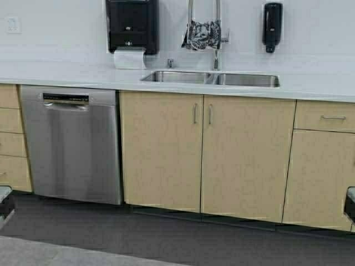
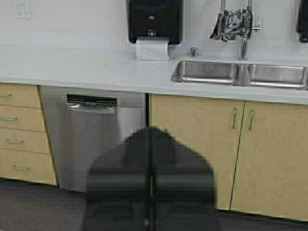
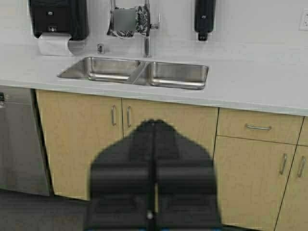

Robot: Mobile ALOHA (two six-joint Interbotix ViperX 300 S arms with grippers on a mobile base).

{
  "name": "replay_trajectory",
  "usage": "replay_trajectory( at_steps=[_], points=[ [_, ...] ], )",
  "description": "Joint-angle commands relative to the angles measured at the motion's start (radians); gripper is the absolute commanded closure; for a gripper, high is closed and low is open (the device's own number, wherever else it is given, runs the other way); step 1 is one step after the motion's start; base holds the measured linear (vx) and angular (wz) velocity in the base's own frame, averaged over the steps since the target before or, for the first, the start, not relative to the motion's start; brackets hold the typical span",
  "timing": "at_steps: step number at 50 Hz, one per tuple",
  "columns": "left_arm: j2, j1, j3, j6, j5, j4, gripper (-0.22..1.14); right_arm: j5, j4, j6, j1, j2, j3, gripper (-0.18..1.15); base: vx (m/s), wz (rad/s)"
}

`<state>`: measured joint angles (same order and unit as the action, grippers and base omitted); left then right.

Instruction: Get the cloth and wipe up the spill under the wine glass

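Note:
The cloth [image 1: 202, 34], light grey with a black pattern, hangs bunched over the tall faucet [image 1: 217, 52] behind the double sink [image 1: 211, 78]. It also shows in the left wrist view [image 2: 234, 23] and in the right wrist view [image 3: 139, 20]. The wine glass and the spill are out of view. My left gripper [image 2: 150, 131] is shut and empty, held low, well short of the cabinets. My right gripper [image 3: 154, 124] is shut and empty, likewise low and back from the counter. Only the arms' edges show in the high view, at the bottom corners.
A white counter [image 1: 66, 75] runs across. Below it stand a steel dishwasher [image 1: 72, 144] and tan cabinet doors [image 1: 205, 155]. A black paper towel dispenser [image 1: 132, 25] and a black soap dispenser [image 1: 272, 25] hang on the wall. Dark floor [image 1: 166, 238] lies before me.

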<state>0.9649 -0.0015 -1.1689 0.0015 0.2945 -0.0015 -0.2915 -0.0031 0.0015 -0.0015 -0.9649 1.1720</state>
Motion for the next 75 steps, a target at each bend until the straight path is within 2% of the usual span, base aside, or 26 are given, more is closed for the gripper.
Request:
replay_trajectory(
  at_steps=[1,7,17,36,54,75],
  points=[
    [0.052,-0.009,-0.008,-0.035,-0.012,-0.002,0.94,-0.012,0.005,0.008,0.006,0.006,0.003,0.96,0.0,0.0],
    [0.064,-0.009,-0.005,-0.043,-0.012,0.0,0.88,-0.015,-0.002,0.003,0.008,0.005,0.0,0.92,0.0,0.0],
    [0.06,-0.009,-0.003,-0.055,-0.012,0.0,0.89,-0.015,-0.052,-0.021,0.006,0.005,-0.005,0.92,0.0,0.0],
    [0.061,-0.009,-0.003,-0.064,-0.012,0.0,0.89,-0.015,-0.054,-0.028,-0.011,0.005,-0.005,0.92,0.06,-0.06],
    [0.038,-0.009,-0.002,-0.063,-0.006,0.0,0.89,-0.067,-0.054,0.021,-0.069,0.029,-0.003,0.92,0.19,-0.04],
    [0.011,-0.009,-0.008,-0.064,0.008,0.0,0.89,-0.086,-0.058,0.06,-0.074,0.04,-0.002,0.92,0.32,0.0]
  ],
)
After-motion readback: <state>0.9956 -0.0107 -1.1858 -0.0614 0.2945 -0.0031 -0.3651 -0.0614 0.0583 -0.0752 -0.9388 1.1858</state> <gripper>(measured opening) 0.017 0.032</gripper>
